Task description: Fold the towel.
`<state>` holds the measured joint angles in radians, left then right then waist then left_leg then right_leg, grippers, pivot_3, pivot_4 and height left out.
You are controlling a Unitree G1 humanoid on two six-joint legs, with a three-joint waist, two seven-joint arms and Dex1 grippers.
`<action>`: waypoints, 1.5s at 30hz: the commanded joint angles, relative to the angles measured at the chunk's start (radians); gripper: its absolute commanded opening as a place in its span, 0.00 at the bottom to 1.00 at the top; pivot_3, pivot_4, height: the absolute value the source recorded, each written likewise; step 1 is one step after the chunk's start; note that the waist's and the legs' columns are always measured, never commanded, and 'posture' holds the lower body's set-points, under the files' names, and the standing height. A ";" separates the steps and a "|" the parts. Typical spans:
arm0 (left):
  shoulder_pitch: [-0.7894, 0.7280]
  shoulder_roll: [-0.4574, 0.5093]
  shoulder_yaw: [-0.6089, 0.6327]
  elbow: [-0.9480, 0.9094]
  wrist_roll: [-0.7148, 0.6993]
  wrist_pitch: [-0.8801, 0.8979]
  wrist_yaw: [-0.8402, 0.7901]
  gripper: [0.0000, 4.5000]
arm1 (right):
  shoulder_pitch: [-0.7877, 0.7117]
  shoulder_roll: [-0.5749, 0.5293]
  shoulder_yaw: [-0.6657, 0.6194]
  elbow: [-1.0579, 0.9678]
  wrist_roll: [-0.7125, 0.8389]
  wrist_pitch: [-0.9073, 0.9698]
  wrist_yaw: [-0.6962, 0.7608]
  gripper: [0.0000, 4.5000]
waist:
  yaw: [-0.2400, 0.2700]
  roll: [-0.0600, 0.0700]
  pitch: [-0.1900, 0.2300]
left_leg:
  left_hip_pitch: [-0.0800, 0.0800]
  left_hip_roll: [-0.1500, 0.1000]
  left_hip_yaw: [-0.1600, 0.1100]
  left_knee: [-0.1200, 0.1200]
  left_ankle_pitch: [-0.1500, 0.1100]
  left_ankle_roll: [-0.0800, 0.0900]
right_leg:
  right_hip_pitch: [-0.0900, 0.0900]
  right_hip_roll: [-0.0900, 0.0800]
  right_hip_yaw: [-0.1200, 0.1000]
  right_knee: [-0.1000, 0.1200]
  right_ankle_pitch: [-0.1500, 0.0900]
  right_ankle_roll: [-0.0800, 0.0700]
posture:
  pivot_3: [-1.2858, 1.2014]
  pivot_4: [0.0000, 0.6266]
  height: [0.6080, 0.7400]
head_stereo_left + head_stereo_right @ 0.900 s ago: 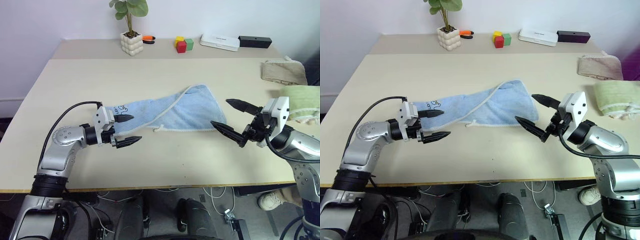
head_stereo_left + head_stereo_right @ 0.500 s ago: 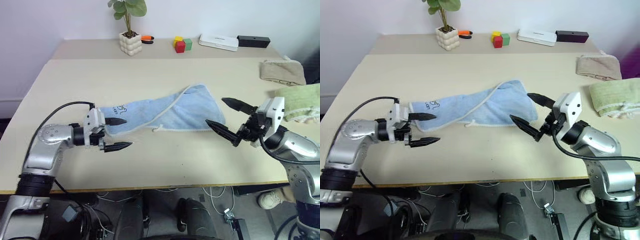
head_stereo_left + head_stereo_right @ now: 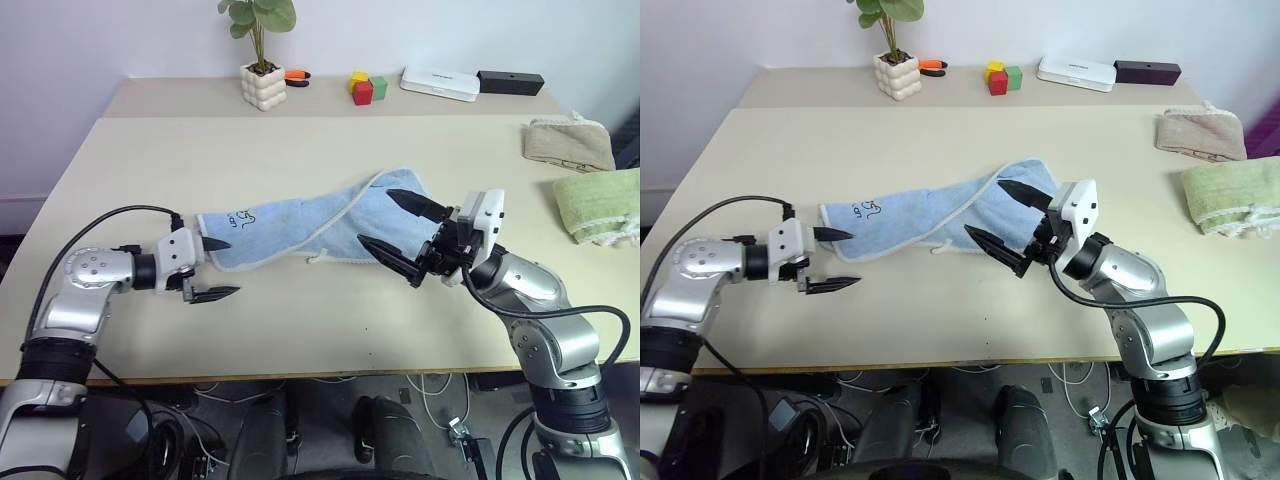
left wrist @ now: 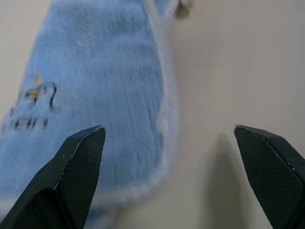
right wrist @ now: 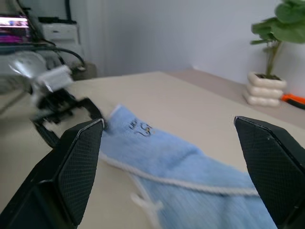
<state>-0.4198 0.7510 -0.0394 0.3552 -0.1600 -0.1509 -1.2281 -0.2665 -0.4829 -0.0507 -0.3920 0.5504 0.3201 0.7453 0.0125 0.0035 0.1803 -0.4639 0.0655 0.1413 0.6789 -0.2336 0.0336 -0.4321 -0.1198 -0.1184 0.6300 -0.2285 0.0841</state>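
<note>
I see the towel (image 3: 320, 225) lying rumpled mid-table (image 3: 300, 150). Left gripper (image 3: 213, 269) spread wide, level at its printed corner; right gripper (image 3: 400, 232) wide, raised over the opposite end, empty.

- The towel (image 3: 300, 227) is showing as soft, fuzzy light blue terry cloth, with a paler, smoother trim edging it.
- The table (image 3: 300, 150) is looking like a smooth, matt beige board.
- The left gripper (image 3: 212, 269) and the right gripper (image 3: 400, 235) are showing matt black fingers (image 4: 76, 162) with a fine cross-hatched texture.
- The arms are gleaming as brushed silver metal, with white plastic housings.
- The beige folded towel (image 3: 568, 143) and the green folded towel (image 3: 598, 200) are looking like nubby cloth.
- The plant pot (image 3: 264, 87) is appearing as bumpy white ceramic.
</note>
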 commanded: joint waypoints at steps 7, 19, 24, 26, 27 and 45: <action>-0.095 -0.051 -0.086 0.185 0.104 -0.068 0.019 0.86 | 0.025 0.010 -0.019 -0.069 -0.023 -0.044 -0.040 1.00 | 0.001 0.001 -0.001 | 0.002 0.000 0.000 0.000 0.000 -0.001 | 0.002 0.001 0.000 0.000 0.000 -0.001 | 0.52 0.24 1.00; -0.096 -0.013 -0.071 0.138 0.062 -0.043 -0.028 0.01 | 0.030 0.033 0.001 -0.022 -0.056 -0.098 -0.048 1.00 | -0.002 0.003 -0.003 | 0.003 0.001 -0.001 0.000 0.001 -0.001 | 0.002 0.001 0.000 0.001 0.000 -0.001 | 0.52 0.24 1.00; -0.080 0.012 -0.014 0.044 -0.024 0.038 -0.048 0.01 | -0.037 0.062 0.020 0.090 -0.130 -0.146 -0.079 1.00 | -0.010 0.003 -0.003 | 0.002 0.001 -0.001 0.000 0.001 -0.001 | 0.002 0.001 0.000 0.001 0.000 0.000 | 0.52 0.24 1.00; -0.068 0.022 0.015 0.000 -0.065 0.080 -0.055 0.01 | -0.075 0.069 0.027 0.157 -0.197 -0.181 -0.111 1.00 | -0.012 0.003 -0.003 | 0.002 0.000 0.000 0.000 0.001 -0.001 | 0.001 0.001 0.000 0.001 0.000 0.000 | 0.52 0.24 1.00; -0.056 0.029 0.033 -0.025 -0.089 0.101 -0.062 0.01 | -0.101 0.071 0.029 0.202 -0.235 -0.196 -0.134 1.00 | -0.014 0.003 -0.002 | 0.002 0.000 0.000 0.000 0.001 -0.001 | 0.001 0.002 0.000 0.001 0.000 0.000 | 0.52 0.24 1.00; 0.407 0.072 0.210 -0.501 -0.279 0.188 -0.061 0.01 | -0.517 -0.131 0.312 0.984 -0.988 -0.683 -0.471 1.00 | -0.047 0.003 -0.002 | 0.003 0.000 0.014 -0.011 0.008 -0.012 | -0.007 0.001 0.007 0.002 0.001 0.003 | 0.52 0.24 1.00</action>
<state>-0.0250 0.8160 0.1360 -0.0858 -0.4072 0.0491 -1.2923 -0.7540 -0.6063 0.2462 0.5714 -0.4011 -0.3097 0.2996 -0.0350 0.0067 0.1785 -0.4608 0.0654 0.1558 0.6673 -0.2252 0.0206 -0.4399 -0.1183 -0.1112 0.6317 -0.2276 0.0872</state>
